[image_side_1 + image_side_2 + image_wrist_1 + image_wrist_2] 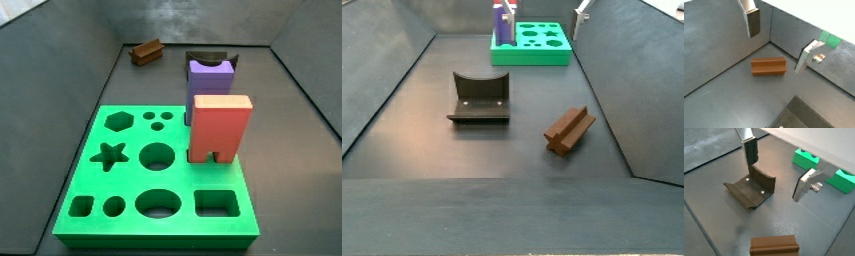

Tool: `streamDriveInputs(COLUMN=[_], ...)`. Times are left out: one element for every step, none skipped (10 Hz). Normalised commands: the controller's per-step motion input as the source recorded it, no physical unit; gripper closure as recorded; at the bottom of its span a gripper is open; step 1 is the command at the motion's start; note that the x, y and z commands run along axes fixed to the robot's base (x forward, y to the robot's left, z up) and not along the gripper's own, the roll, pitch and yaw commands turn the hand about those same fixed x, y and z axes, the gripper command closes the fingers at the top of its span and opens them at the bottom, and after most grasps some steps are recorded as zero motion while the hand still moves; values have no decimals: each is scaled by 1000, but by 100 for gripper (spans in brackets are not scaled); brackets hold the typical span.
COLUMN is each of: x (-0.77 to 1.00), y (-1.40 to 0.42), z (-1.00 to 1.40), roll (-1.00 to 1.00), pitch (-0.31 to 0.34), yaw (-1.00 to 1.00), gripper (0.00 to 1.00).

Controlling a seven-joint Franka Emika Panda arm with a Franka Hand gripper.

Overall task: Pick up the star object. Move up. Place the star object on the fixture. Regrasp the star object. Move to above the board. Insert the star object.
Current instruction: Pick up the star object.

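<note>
The star object is a small wood-brown prism lying on the dark floor near a wall corner. It also shows in a wrist view and in both side views. My gripper hangs above the floor, open and empty, with nothing between the fingers. The star object lies below and just past the fingertips. The fixture, a dark bracket on a base plate, stands under one finger, beside the star object. The green board lies at the far end.
A salmon-red arched block and a purple notched block stand at the board's edge. Grey walls enclose the floor on all sides. Green board corners show behind the other finger.
</note>
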Motion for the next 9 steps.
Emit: streamDriveInputs(x=[0, -103, -74, 0, 0, 0, 0, 0, 0], y=[0, 171, 26, 0, 0, 0, 20, 66, 0], z=[0, 0, 46, 71, 74, 71, 71, 43, 14], roll=[0, -91, -110, -90, -114, -107, -73, -61, -37], pitch=[0, -110, -117, -66, -74, -76, -63, -56, -70], yaw=[-6, -609, -729, -806, -803, -789, -803, -783, -877], gripper=[0, 0, 0, 0, 0, 0, 0, 0, 0])
